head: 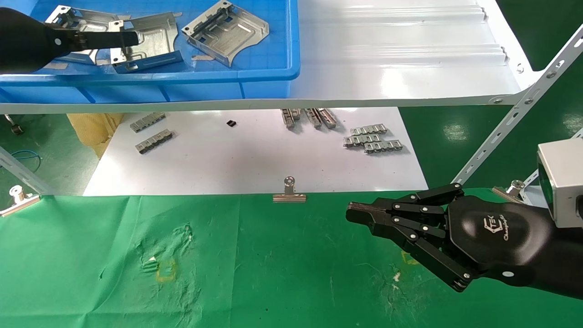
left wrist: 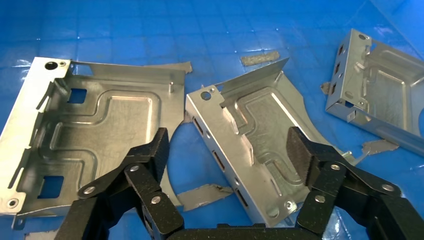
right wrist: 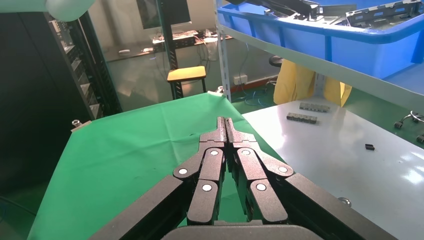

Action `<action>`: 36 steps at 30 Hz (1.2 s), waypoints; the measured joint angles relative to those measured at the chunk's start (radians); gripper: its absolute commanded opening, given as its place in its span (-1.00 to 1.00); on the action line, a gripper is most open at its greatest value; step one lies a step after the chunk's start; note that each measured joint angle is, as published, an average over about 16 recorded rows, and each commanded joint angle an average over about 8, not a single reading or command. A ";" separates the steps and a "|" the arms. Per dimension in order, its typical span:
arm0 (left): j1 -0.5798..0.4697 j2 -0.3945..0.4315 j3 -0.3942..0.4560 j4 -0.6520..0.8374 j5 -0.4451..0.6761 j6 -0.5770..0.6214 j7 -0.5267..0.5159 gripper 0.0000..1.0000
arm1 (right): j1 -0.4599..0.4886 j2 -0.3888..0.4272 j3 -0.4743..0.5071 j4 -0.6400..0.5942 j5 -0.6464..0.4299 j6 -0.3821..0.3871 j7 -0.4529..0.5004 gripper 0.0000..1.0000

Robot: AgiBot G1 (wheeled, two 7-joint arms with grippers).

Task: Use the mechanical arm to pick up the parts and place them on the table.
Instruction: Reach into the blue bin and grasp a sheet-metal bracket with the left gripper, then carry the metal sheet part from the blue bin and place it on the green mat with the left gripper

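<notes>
Nearest to me, at the lower right of the head view, my right gripper (head: 360, 214) hangs over the green table (head: 227, 259), its black fingers pressed together with nothing between them; the right wrist view shows the same tips meeting in a closed point (right wrist: 225, 125). The cloth under it is wrinkled, with small yellow marks on it.

Just past the cloth's far edge, a silver binder clip (head: 289, 191) sits at the centre of the head view, on the near edge of a white sheet (head: 237, 159). Across that sheet lie small grey ridged strips: one group at the left (head: 154, 132), another at the right (head: 372, 139).

Farther on, across the upper part of the frame, runs the glossy white shelf board (head: 401, 59), and on its left portion stands a blue bin (head: 182, 82). My left gripper (head: 130, 38) reaches into it from the upper left. In the left wrist view its fingers are spread wide apart, released, one pad (left wrist: 157, 150) over the left-hand plate and the other (left wrist: 302, 152) over the middle one; I cannot tell whether either pad touches metal.

The parts are all in the bin: one plate at the left (left wrist: 100, 130), one in the middle (left wrist: 250, 130) tilted with a folded slotted edge raised, and a third (left wrist: 385, 90) apart at the far side.
</notes>
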 measured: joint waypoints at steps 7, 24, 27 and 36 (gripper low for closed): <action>0.007 -0.007 0.000 -0.014 0.004 -0.005 -0.004 -1.00 | 0.000 0.000 0.000 0.000 0.000 0.000 0.000 -1.00; 0.008 -0.013 0.002 -0.025 0.013 -0.004 -0.010 -1.00 | 0.000 0.000 0.000 0.000 0.000 0.000 0.000 -1.00; 0.009 -0.012 0.001 -0.022 0.014 -0.011 -0.007 -1.00 | 0.000 0.000 0.000 0.000 0.000 0.000 0.000 -1.00; 0.017 -0.015 -0.020 -0.040 -0.002 -0.069 0.031 -1.00 | 0.000 0.000 0.000 0.000 0.000 0.000 0.000 -1.00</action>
